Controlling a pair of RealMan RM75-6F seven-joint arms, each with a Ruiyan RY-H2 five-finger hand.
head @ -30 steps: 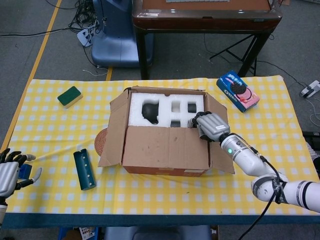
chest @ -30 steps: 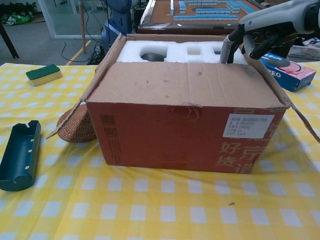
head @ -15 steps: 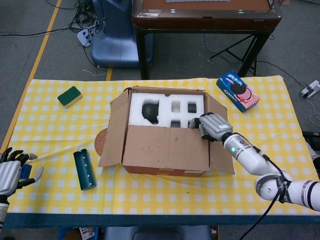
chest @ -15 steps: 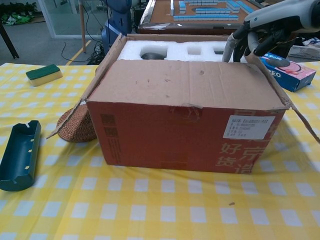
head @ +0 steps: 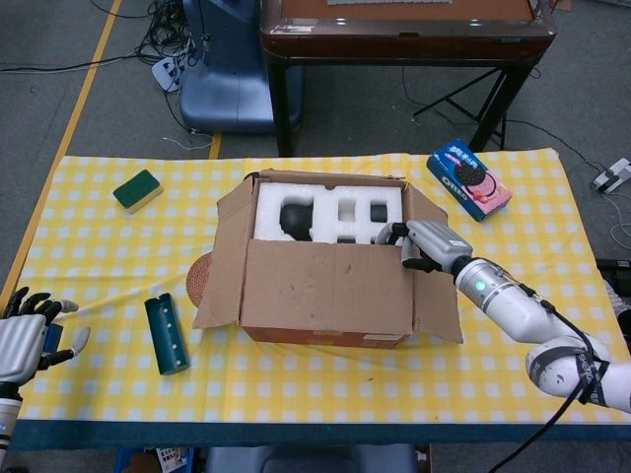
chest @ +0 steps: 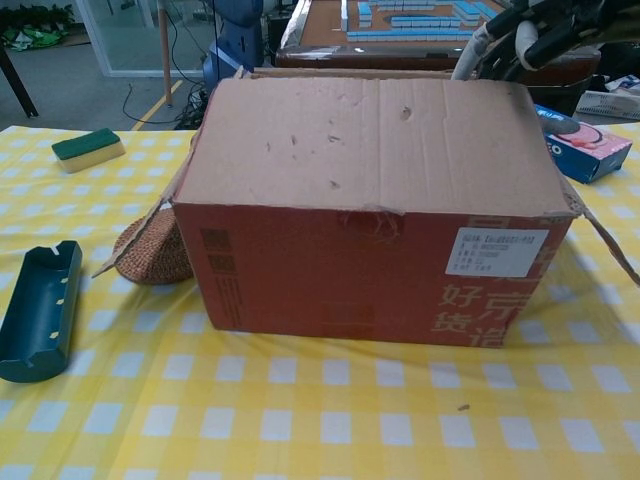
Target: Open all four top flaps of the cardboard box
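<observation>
Cardboard, the brown box (head: 325, 266) sits mid-table on the yellow checked cloth (head: 118, 256) with 3 flaps folded out, and we judge only the near flap (chest: 370, 130) remains, our right hand (head: 426, 246) gripping its edge while our left hand (head: 25, 335) hangs spread, empty.

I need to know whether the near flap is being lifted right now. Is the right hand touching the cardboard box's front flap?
Touching. In the head view the right hand's fingers hook over the far right corner of the front flap, with no gap showing.
</observation>
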